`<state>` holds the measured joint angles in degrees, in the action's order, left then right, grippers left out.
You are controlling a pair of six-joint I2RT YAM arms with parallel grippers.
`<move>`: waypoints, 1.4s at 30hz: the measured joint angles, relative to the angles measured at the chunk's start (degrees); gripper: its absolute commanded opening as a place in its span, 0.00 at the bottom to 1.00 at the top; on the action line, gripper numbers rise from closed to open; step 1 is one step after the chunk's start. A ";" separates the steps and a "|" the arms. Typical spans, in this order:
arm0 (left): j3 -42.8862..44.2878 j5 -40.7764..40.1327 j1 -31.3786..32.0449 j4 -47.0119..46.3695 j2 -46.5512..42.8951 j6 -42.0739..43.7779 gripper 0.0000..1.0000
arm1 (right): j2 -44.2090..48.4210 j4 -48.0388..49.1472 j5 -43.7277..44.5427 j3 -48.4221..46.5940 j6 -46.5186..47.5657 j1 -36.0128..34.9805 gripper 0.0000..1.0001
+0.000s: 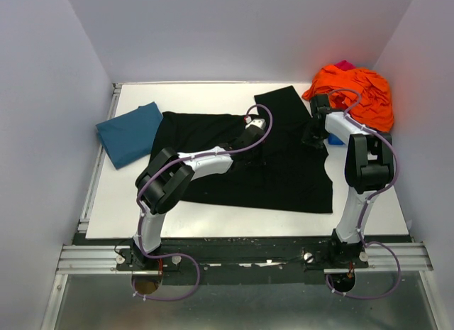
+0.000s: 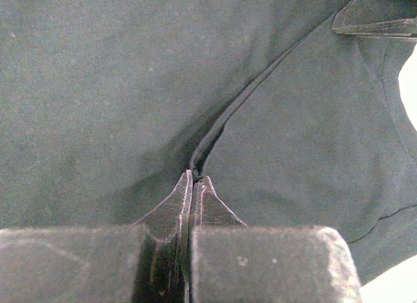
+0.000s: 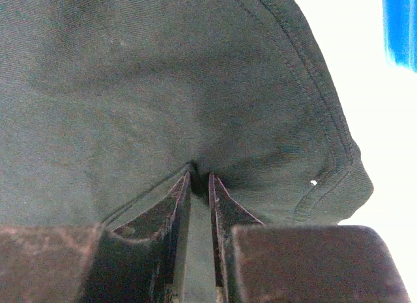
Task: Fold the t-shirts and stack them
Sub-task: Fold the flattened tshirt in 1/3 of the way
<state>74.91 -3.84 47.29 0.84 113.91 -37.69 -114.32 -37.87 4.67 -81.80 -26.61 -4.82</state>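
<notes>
Top view: black t-shirt (image 1: pixel 284 177) lies spread flat mid-table, widest left to right, with one strip running to the far edge. Left gripper (image 1: pixel 257 128) is down on its middle and right gripper (image 1: pixel 312 135) on its right edge, so the line between the two grips runs roughly left-right, with the bulk of the cloth on their near and left side. My read is that the next fold has to carry the held part that way. The teal t-shirt (image 1: pixel 130 135) sits folded at the far left, its right edge touching or just under the black one; the left arm is nearer it. Left wrist view: left gripper (image 2: pixel 194 182) is fully closed, pinching a raised ridge of black cloth where a seam or fold line runs away from the tips. Right wrist view: right gripper (image 3: pixel 199 176) has its jaws nearly together and cloth tucked in at the tips, so it looks like a grip just inside the stitched hem. Surface is a smooth white table (image 1: pixel 213 220), bare along the near side. Walls stand on three sides. The orange cloth pile (image 1: pixel 358 96) and blue bin (image 3: pixel 401 26) crowd the right gripper's far side, so there is little room there.
</notes>
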 measured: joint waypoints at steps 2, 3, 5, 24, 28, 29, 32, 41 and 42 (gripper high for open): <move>0.48 0.00 0.00 0.26 0.00 0.09 0.00 | 0.09 0.04 -0.02 0.13 0.15 0.00 0.25; 0.63 0.00 0.00 0.35 0.00 0.15 0.00 | 0.13 0.07 -0.02 0.26 0.20 0.00 0.24; 0.94 0.00 0.00 0.66 0.00 0.22 0.00 | 0.24 0.07 -0.04 0.50 0.28 0.00 0.24; 1.49 -0.02 0.00 1.68 0.00 0.46 0.00 | 4.50 0.70 -2.58 3.26 1.29 0.00 0.10; 1.49 -0.02 0.00 1.73 0.00 0.55 0.00 | 4.50 0.68 -2.67 3.23 1.60 0.00 0.01; 1.49 -0.02 0.00 1.75 0.00 0.63 0.00 | 4.48 0.68 -2.67 3.23 1.62 0.00 0.01; 1.49 -0.07 0.00 1.88 0.00 0.96 0.00 | 4.46 0.63 -2.60 3.21 1.64 0.00 0.01; 3.54 -0.68 0.00 2.51 0.15 1.73 0.00 | 4.48 -1.07 -1.68 0.48 1.97 0.00 0.01; 3.93 -0.81 0.00 2.62 0.15 1.77 0.00 | 4.46 -1.25 -1.60 0.11 2.10 0.00 0.01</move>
<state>78.85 -4.64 47.29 3.46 114.06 -35.92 -109.86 -39.11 3.07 -81.69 -24.51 -4.82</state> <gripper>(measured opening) 0.024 0.012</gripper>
